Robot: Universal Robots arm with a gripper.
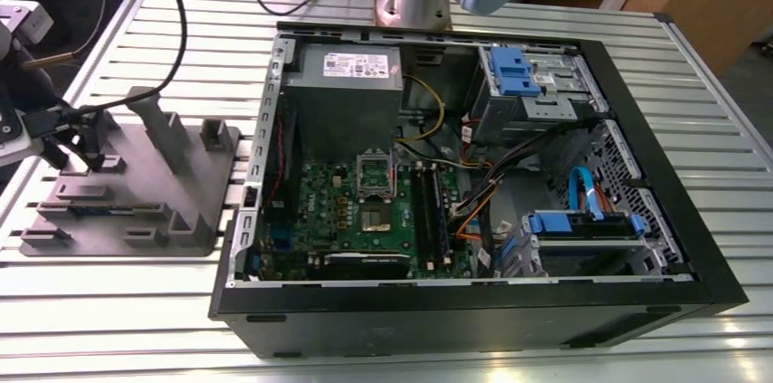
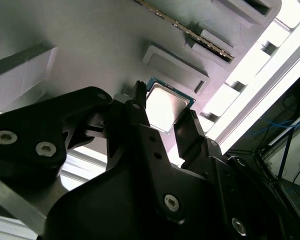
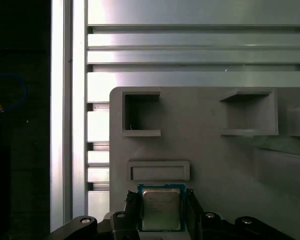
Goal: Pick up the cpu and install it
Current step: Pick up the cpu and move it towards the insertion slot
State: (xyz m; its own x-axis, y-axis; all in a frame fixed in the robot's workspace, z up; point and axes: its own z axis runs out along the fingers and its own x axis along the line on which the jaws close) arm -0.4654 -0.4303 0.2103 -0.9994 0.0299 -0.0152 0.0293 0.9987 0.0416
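Ribbed aluminium table (image 3: 190, 55) | grey fixture (image 3: 215, 165) | square silvery cpu (image 3: 161, 212) under gripper (image 3: 161, 200)

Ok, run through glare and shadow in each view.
Second wrist view: glare washes out the chip's metal top, and the table is blown white. First wrist view: the chip is evenly lit, the table slats shine, beyond their edge it is black. Exterior view: even light, the computer case interior shaded.

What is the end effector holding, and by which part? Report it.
Cannot tell: the end effector brackets the cpu at two opposite edges on the grey fixture.
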